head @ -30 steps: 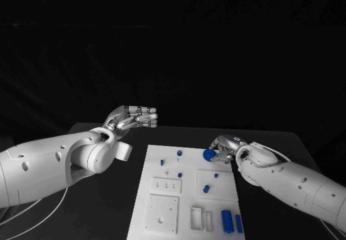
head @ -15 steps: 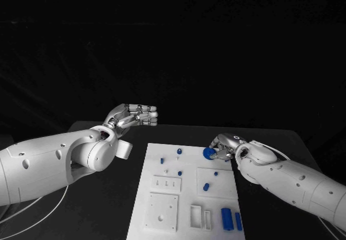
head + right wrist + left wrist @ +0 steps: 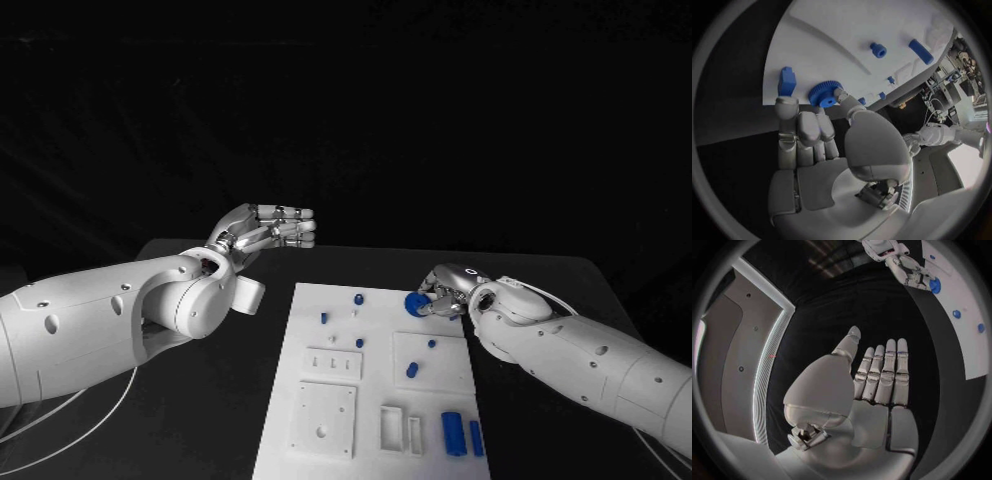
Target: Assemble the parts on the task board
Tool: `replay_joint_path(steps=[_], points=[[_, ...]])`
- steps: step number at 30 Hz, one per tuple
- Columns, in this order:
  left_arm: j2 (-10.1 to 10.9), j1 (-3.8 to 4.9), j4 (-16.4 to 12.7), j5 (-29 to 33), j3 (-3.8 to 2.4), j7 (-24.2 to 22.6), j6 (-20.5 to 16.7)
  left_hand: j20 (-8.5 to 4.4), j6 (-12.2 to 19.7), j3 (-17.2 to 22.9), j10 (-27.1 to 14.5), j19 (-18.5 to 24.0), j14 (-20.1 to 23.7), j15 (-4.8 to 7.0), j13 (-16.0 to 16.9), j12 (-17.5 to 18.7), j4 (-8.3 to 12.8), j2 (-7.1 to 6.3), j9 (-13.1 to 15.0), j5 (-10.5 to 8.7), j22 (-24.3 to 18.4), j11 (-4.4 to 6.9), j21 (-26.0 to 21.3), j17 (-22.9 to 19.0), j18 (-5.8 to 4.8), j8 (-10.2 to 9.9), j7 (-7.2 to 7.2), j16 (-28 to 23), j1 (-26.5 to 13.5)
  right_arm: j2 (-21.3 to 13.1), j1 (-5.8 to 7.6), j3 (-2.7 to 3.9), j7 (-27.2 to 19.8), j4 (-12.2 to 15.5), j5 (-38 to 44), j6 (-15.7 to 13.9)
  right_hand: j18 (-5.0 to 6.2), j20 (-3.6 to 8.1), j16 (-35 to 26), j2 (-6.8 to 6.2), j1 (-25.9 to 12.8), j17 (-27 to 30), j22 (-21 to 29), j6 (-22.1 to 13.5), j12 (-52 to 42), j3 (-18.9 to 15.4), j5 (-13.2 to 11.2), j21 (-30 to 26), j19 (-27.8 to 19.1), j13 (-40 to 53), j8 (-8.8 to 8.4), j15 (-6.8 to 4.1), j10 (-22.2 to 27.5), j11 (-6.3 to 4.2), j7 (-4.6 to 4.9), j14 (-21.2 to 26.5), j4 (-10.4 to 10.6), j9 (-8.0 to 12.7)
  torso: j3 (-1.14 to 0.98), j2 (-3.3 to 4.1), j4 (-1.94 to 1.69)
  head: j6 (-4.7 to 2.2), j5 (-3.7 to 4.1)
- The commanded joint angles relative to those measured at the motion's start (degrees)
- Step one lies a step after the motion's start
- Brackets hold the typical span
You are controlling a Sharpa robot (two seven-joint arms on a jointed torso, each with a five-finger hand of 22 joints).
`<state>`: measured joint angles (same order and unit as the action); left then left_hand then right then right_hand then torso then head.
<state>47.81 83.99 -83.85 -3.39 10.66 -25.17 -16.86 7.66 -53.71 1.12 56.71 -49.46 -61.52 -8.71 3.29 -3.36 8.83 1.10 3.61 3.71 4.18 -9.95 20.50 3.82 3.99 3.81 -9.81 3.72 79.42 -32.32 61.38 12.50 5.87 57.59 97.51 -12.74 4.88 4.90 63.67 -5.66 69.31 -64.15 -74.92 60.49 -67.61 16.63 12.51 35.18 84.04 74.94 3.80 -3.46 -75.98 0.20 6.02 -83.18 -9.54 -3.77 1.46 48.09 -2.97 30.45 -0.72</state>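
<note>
The black worktop (image 3: 577,275) carries a flat white rectangular task board (image 3: 329,345), lying lengthwise from the near edge toward the far one, presumably so that both arms can reach its sockets. The robot's left hand (image 3: 271,229), silver and many-fingered, hangs above the worktop's far left corner, off the board; in its wrist view its fingers (image 3: 882,372) lie straight and side by side around nothing, so it looks parked clear while the other arm works. The right hand (image 3: 449,288) sits at the board's far right corner, its fingertips (image 3: 842,95) touching a round blue toothed gear (image 3: 824,94); the gear lies at the tips rather than in the palm, and seems pinched there, most likely so it can be lowered or turned onto its seat. Just beside the gear stands a small blue block (image 3: 786,81), upright on the board. Smaller blue pegs (image 3: 359,298) stand scattered in the board's far half, and two blue cylinders (image 3: 454,433) lie side by side near its near right corner, apparently awaiting their turn.
</note>
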Motion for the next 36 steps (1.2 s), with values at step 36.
replay_joint_path(steps=[36], points=[[0.3, 0.06, -0.6, -0.2, -0.05, 0.0, -0.3, 0.06, -0.2, 0.2, -0.2, -0.4, -0.3, 0.14, 0.0, 0.0, 0.3, 0.33, 0.0, -0.03, 0.1, 0.2, -0.1, -0.1, 1.03, -0.3, 0.2, -0.2, 0.1, -1.4, -0.51, -0.15, 7.5, 10.8, 9.5, -3.4, -0.48, 0.82, 0.4, -0.59, -3.7, 0.5, -4.1, 5.0, -0.7, 7.2, 15.3, 2.7, 2.5, 1.8, -0.23, -1.04, -2.1, -0.83, -1.29, -0.4, -1.7, -0.1, -0.02, -0.01, 0.13, -0.49, -1.3]])
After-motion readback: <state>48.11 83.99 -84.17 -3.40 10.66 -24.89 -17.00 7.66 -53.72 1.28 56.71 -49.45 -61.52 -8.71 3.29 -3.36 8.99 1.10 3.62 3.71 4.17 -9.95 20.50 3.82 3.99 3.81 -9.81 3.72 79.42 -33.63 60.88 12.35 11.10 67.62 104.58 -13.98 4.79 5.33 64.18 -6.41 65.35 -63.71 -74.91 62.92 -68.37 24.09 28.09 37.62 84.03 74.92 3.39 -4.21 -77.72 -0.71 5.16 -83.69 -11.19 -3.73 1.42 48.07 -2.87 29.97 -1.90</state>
